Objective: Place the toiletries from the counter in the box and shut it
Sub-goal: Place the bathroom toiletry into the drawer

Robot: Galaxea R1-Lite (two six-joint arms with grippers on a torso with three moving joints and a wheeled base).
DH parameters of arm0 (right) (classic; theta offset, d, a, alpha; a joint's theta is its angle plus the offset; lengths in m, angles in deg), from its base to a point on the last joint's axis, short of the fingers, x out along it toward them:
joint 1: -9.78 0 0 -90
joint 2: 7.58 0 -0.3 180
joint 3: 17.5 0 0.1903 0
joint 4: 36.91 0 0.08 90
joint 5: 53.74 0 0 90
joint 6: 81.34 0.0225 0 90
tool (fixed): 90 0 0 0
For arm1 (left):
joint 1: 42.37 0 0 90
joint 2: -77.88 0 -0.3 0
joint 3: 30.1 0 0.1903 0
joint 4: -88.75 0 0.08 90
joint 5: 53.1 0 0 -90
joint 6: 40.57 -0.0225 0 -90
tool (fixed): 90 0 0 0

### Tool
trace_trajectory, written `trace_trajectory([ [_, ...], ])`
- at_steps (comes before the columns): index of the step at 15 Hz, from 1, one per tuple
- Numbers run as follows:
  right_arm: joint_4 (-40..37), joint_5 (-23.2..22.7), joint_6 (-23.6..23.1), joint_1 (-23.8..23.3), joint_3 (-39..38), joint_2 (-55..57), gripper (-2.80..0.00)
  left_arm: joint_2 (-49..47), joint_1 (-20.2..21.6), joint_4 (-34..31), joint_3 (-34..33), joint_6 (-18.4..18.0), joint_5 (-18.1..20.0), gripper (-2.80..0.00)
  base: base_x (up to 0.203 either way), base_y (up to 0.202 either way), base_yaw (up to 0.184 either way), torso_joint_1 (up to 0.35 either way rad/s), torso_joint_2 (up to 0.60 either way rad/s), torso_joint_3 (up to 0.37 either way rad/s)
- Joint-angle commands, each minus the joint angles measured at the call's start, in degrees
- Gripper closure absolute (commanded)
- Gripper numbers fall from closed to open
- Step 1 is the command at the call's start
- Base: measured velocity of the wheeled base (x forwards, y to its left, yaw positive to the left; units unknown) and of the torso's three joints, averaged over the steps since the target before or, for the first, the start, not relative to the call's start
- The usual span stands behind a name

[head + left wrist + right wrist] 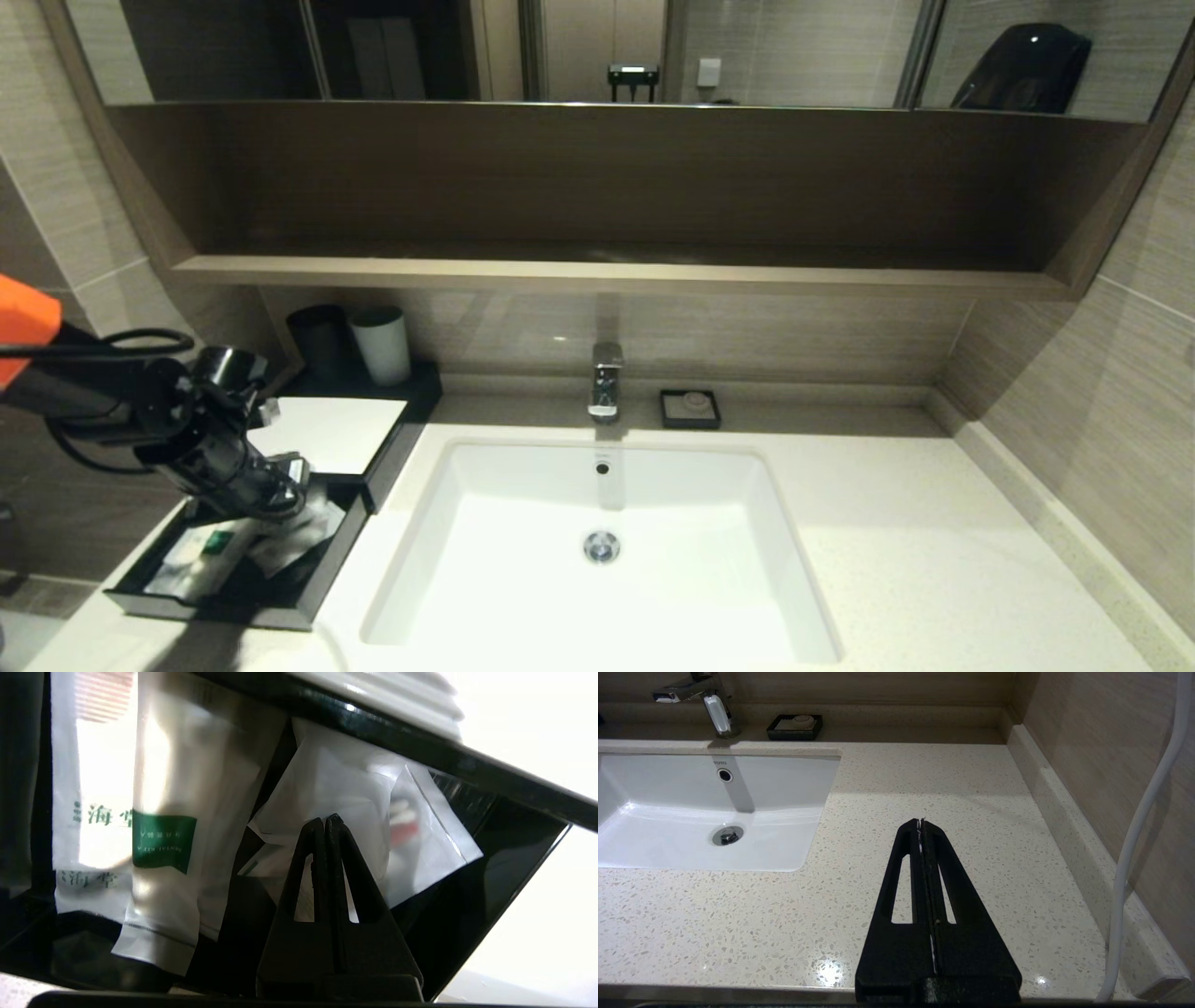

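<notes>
**Packets in drawer, left claw closed**

Left gripper (324, 820) pinched together, empty, tips over crinkled clear-wrapped toiletries (163, 844) lying in the box's (327, 434) glossy black pulled-out drawer (317, 583). Flat white lid panel behind. Right gripper (920, 822) closed, empty, above speckled stone counter (924, 788).

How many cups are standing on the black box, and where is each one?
2, side by side at the back of the black box, near the wall: a black cup further left and a white cup on its right. I see no others.
</notes>
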Motion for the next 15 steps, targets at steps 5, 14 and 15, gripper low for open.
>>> trace_trajectory([
  [5, 0.0, 0.0, 0.0, 0.0, 0.0, 0.0, 0.00, -1.3, 0.0, 0.7, 1.4, 0.3, 0.1, 0.00, 0.000, 0.000, 0.000, 0.000, 0.00, 0.000],
  [14, 0.0, 0.0, 0.0, 0.0, 0.0, 0.0, 0.00, 6.0, 0.6, -0.1, -1.6, 0.4, 0.1, 0.00, 0.000, 0.000, 0.000, 0.000, 0.00, 0.000],
  [15, 0.0, 0.0, 0.0, 0.0, 0.0, 0.0, 0.00, 8.3, 1.1, -0.1, -2.3, 0.4, 0.1, 0.00, 0.000, 0.000, 0.000, 0.000, 0.00, 0.000],
])
